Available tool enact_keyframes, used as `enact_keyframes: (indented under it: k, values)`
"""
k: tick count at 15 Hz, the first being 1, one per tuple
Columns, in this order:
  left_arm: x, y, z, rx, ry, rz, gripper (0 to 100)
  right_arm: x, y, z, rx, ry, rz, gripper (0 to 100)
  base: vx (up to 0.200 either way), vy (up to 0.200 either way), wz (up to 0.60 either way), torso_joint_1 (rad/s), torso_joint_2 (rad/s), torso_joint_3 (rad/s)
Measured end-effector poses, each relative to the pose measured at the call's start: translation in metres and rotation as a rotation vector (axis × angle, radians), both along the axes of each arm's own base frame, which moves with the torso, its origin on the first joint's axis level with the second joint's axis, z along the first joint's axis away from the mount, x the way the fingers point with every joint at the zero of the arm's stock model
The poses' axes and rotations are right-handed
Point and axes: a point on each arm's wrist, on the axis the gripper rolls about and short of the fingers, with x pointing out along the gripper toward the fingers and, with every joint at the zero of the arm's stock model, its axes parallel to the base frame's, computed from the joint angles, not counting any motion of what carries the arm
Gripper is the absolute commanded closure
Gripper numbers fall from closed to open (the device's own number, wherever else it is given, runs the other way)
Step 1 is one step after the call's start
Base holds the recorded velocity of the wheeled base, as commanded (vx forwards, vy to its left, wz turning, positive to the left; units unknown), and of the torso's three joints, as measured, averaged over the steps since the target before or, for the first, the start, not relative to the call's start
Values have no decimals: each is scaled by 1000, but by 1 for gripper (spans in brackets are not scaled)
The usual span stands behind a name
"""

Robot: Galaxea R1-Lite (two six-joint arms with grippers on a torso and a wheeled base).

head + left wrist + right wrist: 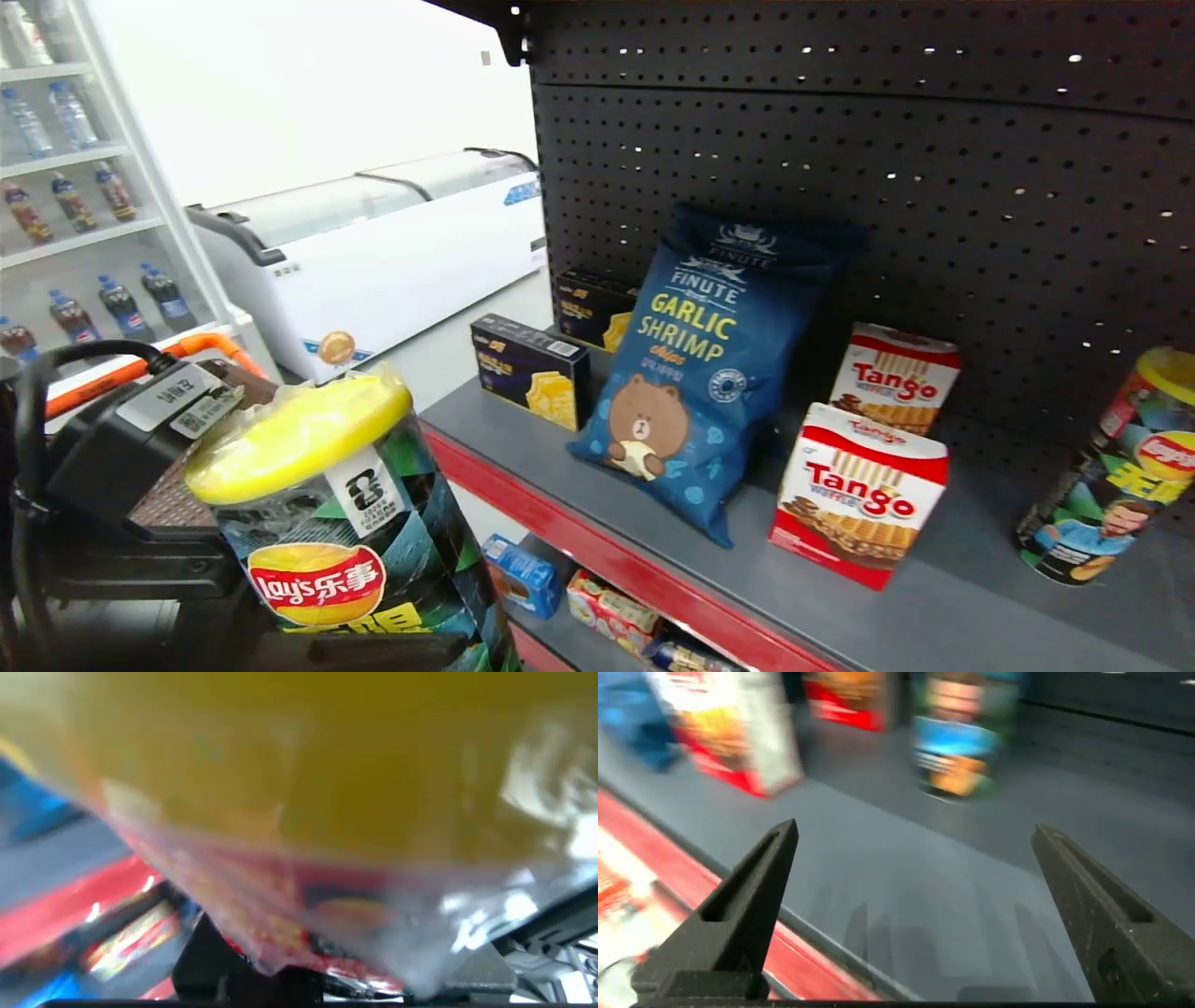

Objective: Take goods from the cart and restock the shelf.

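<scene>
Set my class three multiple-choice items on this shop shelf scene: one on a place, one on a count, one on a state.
1. Where does the blue bag stand?
A) between the dark boxes and the wafer boxes
B) in the cart
C) on the floor

2. How many wafer boxes are on the shelf?
A) one
B) two
C) four

3. How is the right claw?
A) shut on a box
B) shut on a bottle
C) open and empty

Answers:
1 A: the dark boxes are on the robot's left of the bag and the wafer boxes on its right.
2 B: two red-and-white boxes stand one behind the other.
3 C: its fingers are spread, with nothing held.
</scene>
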Motion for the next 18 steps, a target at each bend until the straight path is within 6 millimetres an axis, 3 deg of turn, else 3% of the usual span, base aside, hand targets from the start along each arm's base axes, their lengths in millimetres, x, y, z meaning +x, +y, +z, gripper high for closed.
enact_keyframes:
  k: [11, 18]
  values:
    - [-2, 1, -6, 11, 1, -3, 100, 0, 0, 0, 0, 0, -1, 0, 0, 0, -600, 1, 1, 2]
    - [-5, 2, -3, 7, -13, 0, 100, 0, 0, 0, 0, 0, 0, 0, 0, 0, 0, 0, 0, 0]
